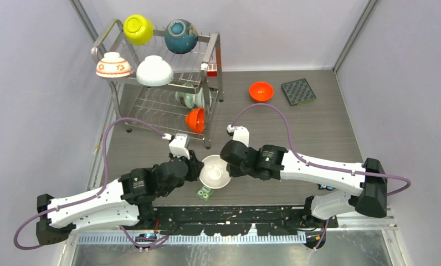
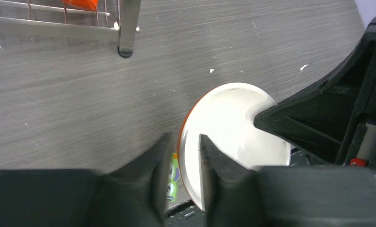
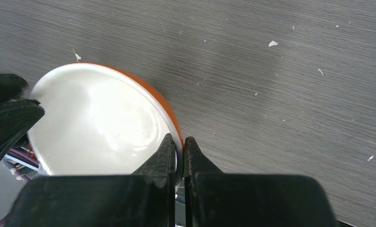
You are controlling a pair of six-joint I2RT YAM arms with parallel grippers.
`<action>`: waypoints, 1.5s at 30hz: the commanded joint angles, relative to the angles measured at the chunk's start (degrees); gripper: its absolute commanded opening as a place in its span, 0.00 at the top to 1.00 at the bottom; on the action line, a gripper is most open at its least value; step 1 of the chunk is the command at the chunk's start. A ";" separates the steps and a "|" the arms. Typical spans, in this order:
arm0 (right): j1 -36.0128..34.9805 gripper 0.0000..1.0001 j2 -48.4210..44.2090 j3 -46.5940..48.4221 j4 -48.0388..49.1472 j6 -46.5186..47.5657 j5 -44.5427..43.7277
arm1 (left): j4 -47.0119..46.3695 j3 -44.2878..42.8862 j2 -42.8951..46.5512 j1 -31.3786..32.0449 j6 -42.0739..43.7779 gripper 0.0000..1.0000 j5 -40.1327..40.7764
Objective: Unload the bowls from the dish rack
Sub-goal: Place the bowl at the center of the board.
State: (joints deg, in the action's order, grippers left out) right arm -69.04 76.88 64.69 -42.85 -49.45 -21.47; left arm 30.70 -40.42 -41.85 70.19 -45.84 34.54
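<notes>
- I see the dish rack (image 1: 152, 111) at the far left corner of the table (image 1: 307, 133).
- Four bowls sit upside down on its top tier. The flowered bowl (image 1: 113, 65) and the yellow-green bowl (image 1: 138, 29) are toward the left. The plain white bowl (image 1: 154, 70) and the teal-blue bowl (image 1: 180, 36) are toward the right.
- On the lower tier, at the rack's right end, the pale green bowl (image 1: 189, 100) and the racked orange bowl (image 1: 196, 119) stand on edge, one just beside the other.
- A red-white block (image 1: 211, 69) is clipped to the rack's right post.
- My left gripper (image 2: 183, 139) is near the middle of the near edge. Its fingers are spread, one on each side of the held bowl's (image 1: 215, 173) left rim. I see gaps on both sides, so it is not pinching.
- The held bowl is white inside and orange outside, with its mouth up. I cannot tell whether it rests on the table.
- A small green-printed item (image 1: 205, 194) lies just beside that bowl, toward the near edge.
- My right gripper (image 3: 178, 139) has its fingers pressed together on the right rim of the same bowl, one inside and one outside.
- The loose orange bowl (image 1: 261, 91) sits mouth up near the far edge, right of the rack.
- The dark square mat (image 1: 298, 91) lies just right of it, toward the far right corner.
</notes>
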 commanded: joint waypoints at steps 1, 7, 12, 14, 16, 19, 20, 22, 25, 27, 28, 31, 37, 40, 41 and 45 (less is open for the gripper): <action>-0.51 0.99 -1.56 1.11 0.11 0.14 -0.29 | -2.62 -1.18 1.53 0.24 0.18 0.56 2.84; -0.56 0.99 -1.38 4.97 -3.30 1.35 -2.04 | -0.44 -3.34 2.60 0.22 1.94 0.01 2.62; -0.63 0.99 -1.32 13.43 -11.52 5.05 -8.74 | 1.58 -6.30 5.24 0.22 6.17 0.00 2.77; -0.51 0.99 -1.13 17.77 -16.17 7.10 -12.15 | 3.06 -7.44 7.13 0.21 8.49 0.00 3.46; -0.28 0.99 -0.72 22.40 -20.99 10.03 -16.10 | 3.71 -7.73 10.04 0.29 12.11 0.00 3.92; 3.94 0.99 -0.06 26.81 -26.31 14.13 -19.02 | 5.21 -6.83 14.42 0.24 15.05 0.00 6.58; 7.26 0.99 -0.52 26.76 -26.12 15.52 -18.11 | 5.77 -6.25 15.81 0.27 15.54 0.00 7.58; 17.25 0.99 -1.72 24.78 -23.50 18.19 -11.74 | 6.73 -4.78 18.34 0.27 15.43 0.00 9.63; 29.51 0.99 -2.94 21.19 -18.42 19.36 -3.58 | 7.05 -2.43 21.26 0.28 14.40 0.00 11.15; 34.38 0.99 -2.88 18.57 -15.77 19.03 -3.96 | 7.70 -1.15 22.62 0.28 12.88 0.00 12.19; 36.84 0.99 -3.04 17.31 -14.27 18.42 -4.16 | 8.26 -0.68 23.31 0.27 12.04 0.00 12.70; 45.79 0.99 -4.76 11.27 -8.11 13.98 -3.37 | 9.23 0.77 24.31 0.28 9.22 0.00 14.54; 67.38 0.99 -6.73 -1.44 1.72 3.13 3.95 | 9.11 2.18 24.25 0.25 6.15 0.01 15.86; 71.67 0.99 -6.12 -4.76 5.25 -0.45 1.60 | 11.40 2.32 23.79 0.22 4.58 0.01 16.50; 72.78 0.99 -5.76 -5.62 6.55 -1.58 1.04 | 12.20 2.41 23.75 0.23 4.01 0.01 16.86; 76.38 0.99 -1.13 -4.11 8.88 -3.03 -2.29 | 13.49 3.20 24.84 0.24 2.60 0.01 17.07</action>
State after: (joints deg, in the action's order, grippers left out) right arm 5.13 73.14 57.95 -42.19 -47.53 -20.32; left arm 42.61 -38.00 -17.74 70.17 -40.29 49.23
